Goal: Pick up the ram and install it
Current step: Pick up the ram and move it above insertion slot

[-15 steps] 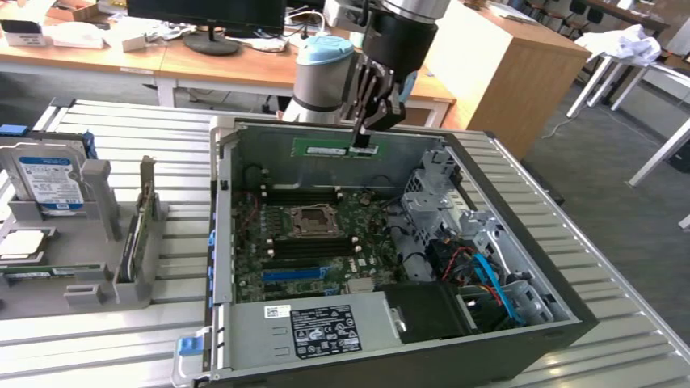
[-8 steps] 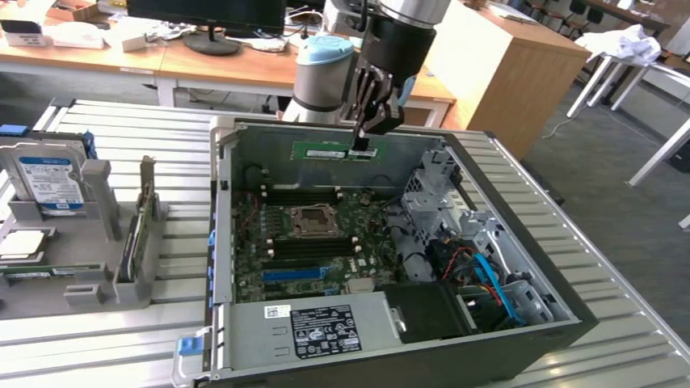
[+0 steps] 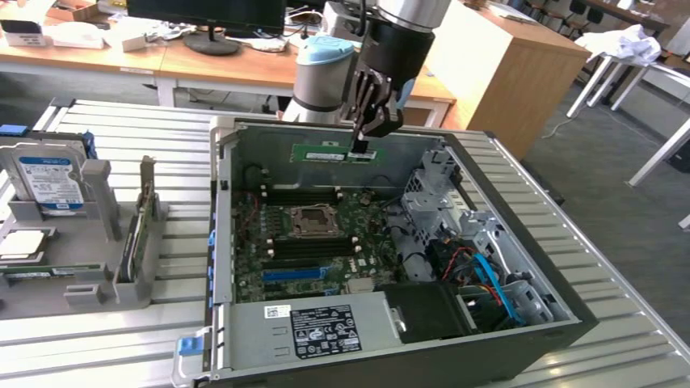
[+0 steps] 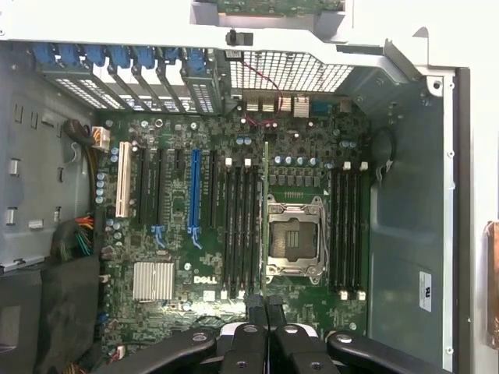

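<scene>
The ram (image 3: 329,153) is a thin green stick with a white label, hanging level above the open computer case (image 3: 226,242), over its motherboard. My gripper (image 3: 363,148) is shut on the stick's end on the exterior view's right. In the wrist view the ram (image 4: 266,210) appears edge-on as a thin line running out from my shut fingertips (image 4: 265,305), above the motherboard (image 4: 156,234). It hangs between the black memory slots (image 4: 238,230) and the CPU socket (image 4: 295,238). A second bank of black slots (image 4: 347,230) lies on the socket's other side.
On the exterior view's left a grey rack (image 3: 97,242) holds a hard drive with a blue-white label (image 3: 48,182). The power supply (image 3: 313,327) fills the case's near end, with drive cages and cables (image 3: 474,259) on the exterior view's right. A blue slot (image 4: 194,195) stands beside the memory slots.
</scene>
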`<state>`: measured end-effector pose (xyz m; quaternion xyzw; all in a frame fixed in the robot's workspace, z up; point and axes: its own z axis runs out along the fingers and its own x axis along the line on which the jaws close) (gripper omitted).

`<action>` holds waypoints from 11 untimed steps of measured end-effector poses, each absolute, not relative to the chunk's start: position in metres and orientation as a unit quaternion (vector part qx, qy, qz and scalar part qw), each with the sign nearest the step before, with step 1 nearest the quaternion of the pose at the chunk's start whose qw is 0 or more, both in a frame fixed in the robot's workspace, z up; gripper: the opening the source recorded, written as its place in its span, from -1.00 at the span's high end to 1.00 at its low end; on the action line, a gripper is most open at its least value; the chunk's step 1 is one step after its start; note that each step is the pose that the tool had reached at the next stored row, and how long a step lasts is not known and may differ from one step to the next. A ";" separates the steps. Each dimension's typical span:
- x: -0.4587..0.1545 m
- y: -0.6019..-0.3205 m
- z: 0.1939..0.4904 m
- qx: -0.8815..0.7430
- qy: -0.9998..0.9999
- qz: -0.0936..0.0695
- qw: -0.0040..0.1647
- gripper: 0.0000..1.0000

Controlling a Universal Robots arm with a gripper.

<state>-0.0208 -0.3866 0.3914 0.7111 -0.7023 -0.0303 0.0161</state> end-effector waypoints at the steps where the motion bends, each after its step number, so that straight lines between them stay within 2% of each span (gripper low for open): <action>1: -0.021 -0.387 0.391 0.711 -0.702 -0.030 0.016 0.76; 11: -0.021 -0.399 0.391 0.711 -0.702 -0.030 0.016 0.76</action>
